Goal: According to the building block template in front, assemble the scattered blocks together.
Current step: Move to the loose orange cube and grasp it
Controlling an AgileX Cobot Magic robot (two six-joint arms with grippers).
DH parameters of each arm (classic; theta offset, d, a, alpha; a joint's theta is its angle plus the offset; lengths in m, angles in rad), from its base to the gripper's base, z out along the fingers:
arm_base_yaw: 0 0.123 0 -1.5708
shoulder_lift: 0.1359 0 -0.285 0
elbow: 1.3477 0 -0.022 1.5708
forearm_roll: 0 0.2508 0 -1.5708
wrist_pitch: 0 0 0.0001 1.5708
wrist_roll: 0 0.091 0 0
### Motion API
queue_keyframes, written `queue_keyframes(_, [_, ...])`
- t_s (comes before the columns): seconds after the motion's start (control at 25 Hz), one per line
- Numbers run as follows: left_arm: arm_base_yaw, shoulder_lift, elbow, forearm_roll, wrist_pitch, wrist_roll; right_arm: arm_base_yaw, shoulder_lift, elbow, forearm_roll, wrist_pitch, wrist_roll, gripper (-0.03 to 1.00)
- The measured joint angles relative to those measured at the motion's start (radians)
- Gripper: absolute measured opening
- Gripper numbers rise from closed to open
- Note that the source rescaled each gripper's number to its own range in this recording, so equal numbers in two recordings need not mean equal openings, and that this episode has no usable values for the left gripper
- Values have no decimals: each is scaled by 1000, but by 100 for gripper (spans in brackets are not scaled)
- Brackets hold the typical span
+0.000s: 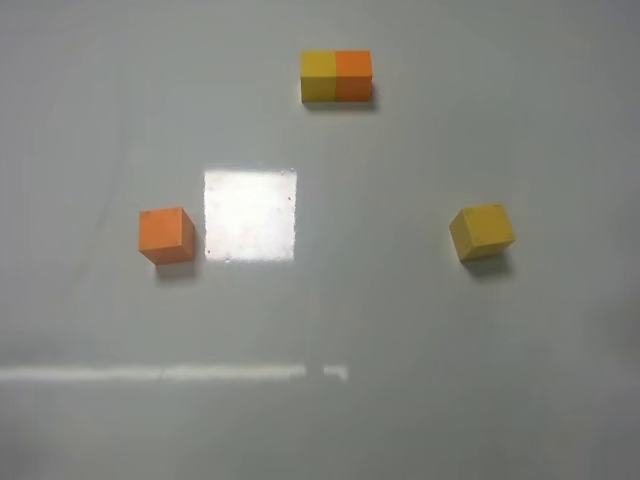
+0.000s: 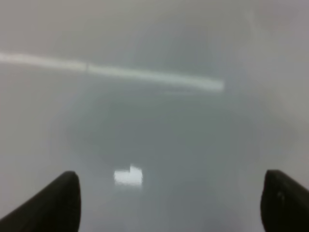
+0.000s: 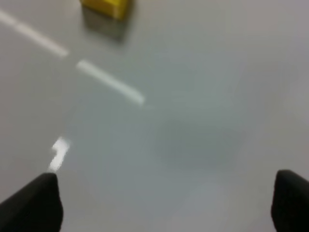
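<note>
High view: we are looking at a glossy grey table point(image 1: 420, 330), with no arm showing. The building block template point(image 1: 336, 77) is sitting top middle. It is a short bar with its long axis running side to side, yellow half left, orange half right. The orange cube point(image 1: 166, 235) is lying on the left, just beside a bright square glare patch point(image 1: 250, 215). The yellow cube point(image 1: 481, 232) is lying on the right, slightly turned, well apart from the orange one. Both are plain matte cubes with crisp edges and flat faces, probably easy to pinch.

Left wrist view: it is blurry. The left tool point(image 2: 171, 198) is hanging over bare table, dark fingers spread wide, gripping nothing. No block is showing here. We are judging the orange cube nearer this arm.

Right wrist view: the right tool point(image 3: 166, 200) is also gaping wide and empty. The yellow cube is sitting ahead of it, well apart, cut off by the frame edge. The cubes are lying in the opposite order to the template, so we are expecting a side swap.
</note>
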Motion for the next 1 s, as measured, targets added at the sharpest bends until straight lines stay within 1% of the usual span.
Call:
queue_keyframes(0.12, [0,0,0,0,0,0,98,98,-106,-52,43,-19,100])
queue_keyframes(0.36, [0,0,0,-1,0,0,263,307,-244,-56,85,-58,100])
queue_keyframes(0.44, [0,0,0,-1,0,0,333,377,-289,-56,101,-60,100])
queue_keyframes(0.6, [0,0,0,-1,0,0,506,514,-397,-74,97,-45,100])
queue_keyframes(0.68, [0,0,0,-1,0,0,596,584,-448,-123,90,-19,100])
queue_keyframes(0.92, [0,0,0,-1,0,0,876,848,-610,-406,90,107,100])
queue_keyframes(1.0, [0,0,0,-1,0,0,936,923,-684,-436,90,114,100])
